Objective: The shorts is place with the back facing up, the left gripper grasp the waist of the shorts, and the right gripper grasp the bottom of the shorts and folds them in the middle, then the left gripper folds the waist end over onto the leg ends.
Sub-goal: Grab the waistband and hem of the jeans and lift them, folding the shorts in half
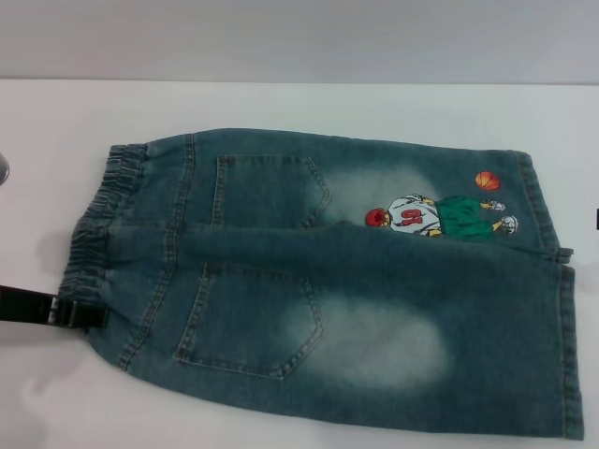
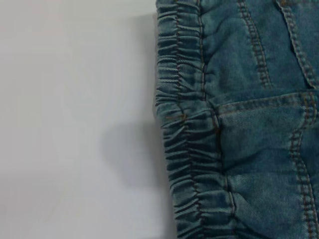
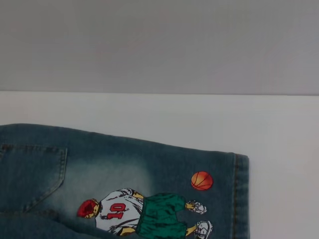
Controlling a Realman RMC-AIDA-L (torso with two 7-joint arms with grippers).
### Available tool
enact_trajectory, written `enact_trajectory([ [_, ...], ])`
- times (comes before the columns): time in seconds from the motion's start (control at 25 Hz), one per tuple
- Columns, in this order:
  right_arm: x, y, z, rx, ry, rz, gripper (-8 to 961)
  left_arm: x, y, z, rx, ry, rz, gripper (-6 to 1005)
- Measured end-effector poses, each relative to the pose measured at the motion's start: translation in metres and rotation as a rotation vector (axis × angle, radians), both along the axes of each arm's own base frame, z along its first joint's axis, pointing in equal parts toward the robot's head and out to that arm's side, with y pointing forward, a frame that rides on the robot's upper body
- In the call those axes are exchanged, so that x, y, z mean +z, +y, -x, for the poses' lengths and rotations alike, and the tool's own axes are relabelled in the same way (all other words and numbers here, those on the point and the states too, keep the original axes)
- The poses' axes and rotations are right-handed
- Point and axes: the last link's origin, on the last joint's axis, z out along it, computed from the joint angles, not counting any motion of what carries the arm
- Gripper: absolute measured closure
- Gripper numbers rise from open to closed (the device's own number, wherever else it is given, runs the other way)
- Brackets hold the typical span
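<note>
The blue denim shorts [image 1: 356, 281] lie flat on the white table with both back pockets up. The gathered waist [image 1: 103, 215] is on the left, and the left wrist view shows it close up [image 2: 184, 149]. The bottom [image 1: 566, 346] is on the right. The near leg overlaps the far leg, whose end carries the cartoon print [image 1: 440, 215] [image 3: 144, 211] and an orange ball [image 3: 202, 180]. My left gripper [image 1: 51, 311] reaches in from the left edge as a black bar with silver fittings, touching the near corner of the waist. My right gripper [image 1: 596, 220] is only a dark sliver at the right edge.
The white table [image 1: 281, 103] runs back to a grey wall. A small grey rounded thing [image 1: 3, 170] pokes in at the far left edge. Bare tabletop lies left of the waist [image 2: 75, 99] and beyond the far leg [image 3: 199, 114].
</note>
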Motion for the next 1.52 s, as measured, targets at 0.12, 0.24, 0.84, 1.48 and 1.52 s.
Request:
enact_trajectory([
  [0.12,-0.001,-0.001,0.000,0.000,0.000,0.005,342,-0.001,0.000,0.001,0.001,0.000,0.001,204],
  [0.24,-0.001,-0.002,0.001,0.000,-0.001,0.011,342,-0.002,0.000,0.002,0.001,-0.001,0.007,165],
  [0.84,-0.001,-0.003,0.002,0.003,-0.003,0.016,342,-0.009,0.005,0.001,-0.013,-0.008,0.012,140],
  [1.48,0.000,-0.003,0.003,0.005,-0.007,0.017,342,-0.013,0.007,0.001,-0.012,-0.005,0.019,144],
  [1.52,0.000,-0.004,0.003,0.005,-0.006,0.017,342,-0.013,0.007,0.002,-0.012,-0.005,0.019,144],
])
